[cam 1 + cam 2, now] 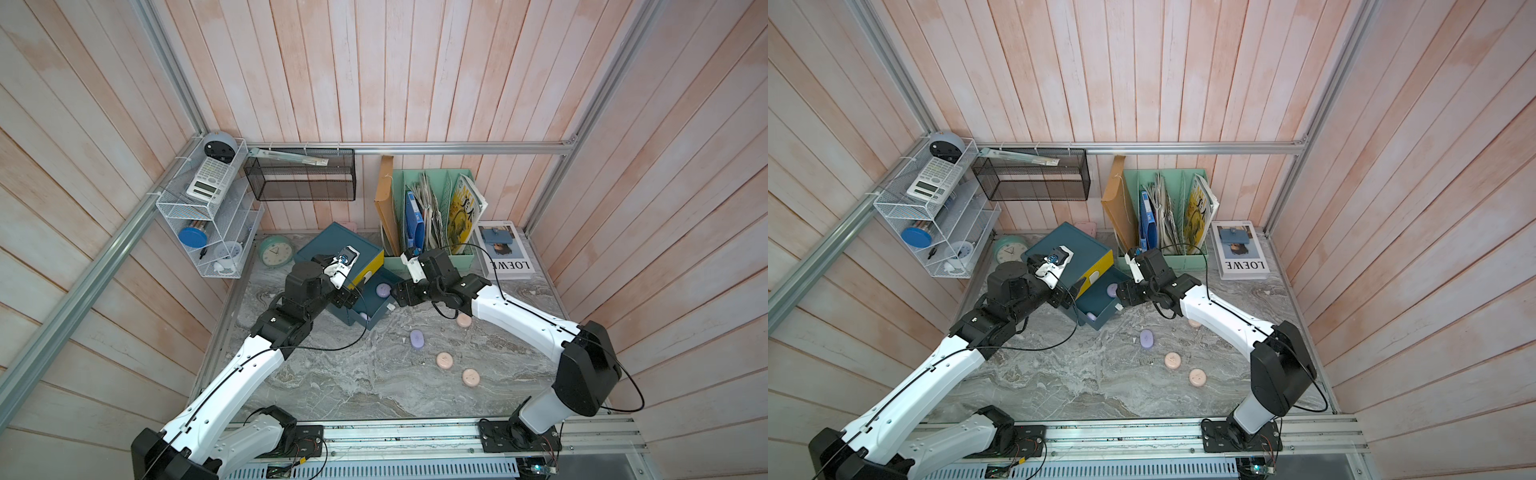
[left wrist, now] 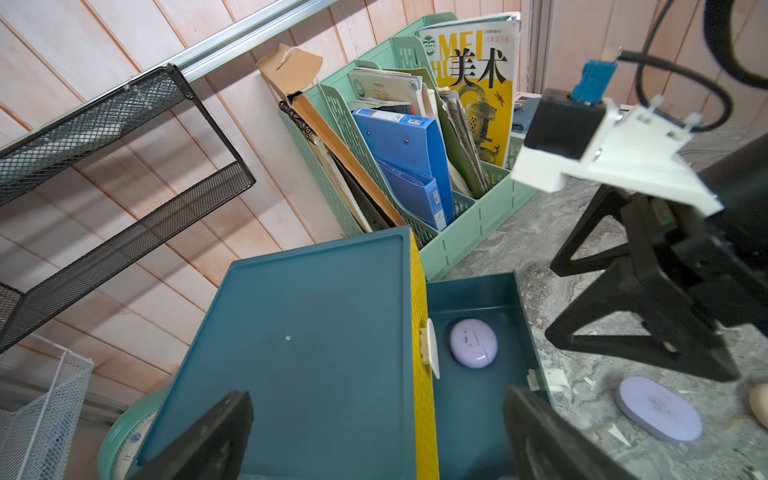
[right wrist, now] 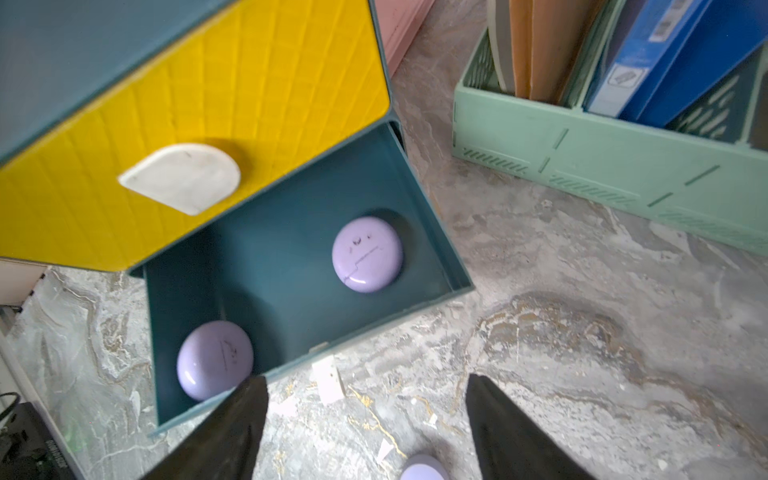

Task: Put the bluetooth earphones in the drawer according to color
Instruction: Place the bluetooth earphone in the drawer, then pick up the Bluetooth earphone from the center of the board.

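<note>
Earphone cases lie partly in the drawer and partly out on the table (image 1: 374, 395). The small teal chest (image 1: 332, 245) stands askew near the back wall. Its yellow-fronted drawer (image 3: 208, 104) is shut and the teal drawer (image 3: 432, 232) just under it is pulled out. Inside, one lilac case (image 3: 215, 360) sits in a front corner and a second lilac case (image 3: 367, 254) rests apart from it, nearer the opposite side wall. A third lilac case (image 1: 417, 338) lies on the table in front of the chest, with a pink case (image 1: 444, 360) near it and another pink case (image 1: 471, 377) a little further out. A third pink case (image 1: 463, 320) is half hidden under the right arm (image 1: 519, 316). The right tool (image 3: 365, 380) hangs at the open drawer's front edge, jaws spread with nothing between them. The left tool (image 2: 376, 397) hovers above the chest top, spread wide and empty too, and its arm blocks part of the chest from above. A mint-green file rack (image 1: 432, 262) stuffed with folders stands just beside the chest, close behind the right wrist. A round green clock (image 1: 276, 250) sits on the chest's other side, and a magazine (image 1: 505, 249) lies flat by the rack. A black mesh basket (image 1: 299, 178) and a white wire shelf (image 1: 199, 208) hang on the walls above.
</note>
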### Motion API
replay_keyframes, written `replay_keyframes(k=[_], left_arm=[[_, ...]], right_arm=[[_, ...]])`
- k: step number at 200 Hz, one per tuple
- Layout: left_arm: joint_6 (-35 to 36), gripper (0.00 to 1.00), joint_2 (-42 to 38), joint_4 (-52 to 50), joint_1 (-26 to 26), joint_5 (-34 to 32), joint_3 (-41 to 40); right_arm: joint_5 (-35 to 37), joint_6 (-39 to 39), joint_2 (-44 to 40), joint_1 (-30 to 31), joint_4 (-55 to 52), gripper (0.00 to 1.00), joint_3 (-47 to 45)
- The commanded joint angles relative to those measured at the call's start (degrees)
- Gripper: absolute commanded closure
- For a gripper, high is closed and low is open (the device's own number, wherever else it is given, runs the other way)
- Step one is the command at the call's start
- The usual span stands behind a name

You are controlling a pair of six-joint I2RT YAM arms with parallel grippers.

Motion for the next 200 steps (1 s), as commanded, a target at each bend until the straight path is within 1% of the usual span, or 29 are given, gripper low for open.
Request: replay_keyframes(k=[1,35,79,129,156,200], left_arm=[[0.62,0.00,-0.33,-0.66,-0.51,3.17,-1.10],[0.98,0.00,0.20,-1.78,-1.38,6.01,-1.22],[1.72,0.00,1.07,-3.66,-2.91,8.78,-0.97],[3.61,0.00,1.95,-4.17,-4.53,7.77,-1.65],[4.13,0.00,2.22,-5.26,-4.88,9.13,-1.58],[7.76,0.00,1.82,-9.84,-5.34,12.23,-1.58]], right_arm=[[2.74,-1.01,-2.74,0.38,-3.19,0.18,-2.19],[3.38,-0.51,-4.62,0.39,-3.98,0.18,-5.73],[2.87,2.95,-6.13,0.38,-4.21,0.18,-11.97],[1.77,6.17,-5.50,0.38,-3.24,0.19,-17.38],[1.37,7.06,-4.44,0.47,-3.11,0.19,-18.41],[0.67,8.57,-1.99,1.05,-2.86,0.19,-18.14]])
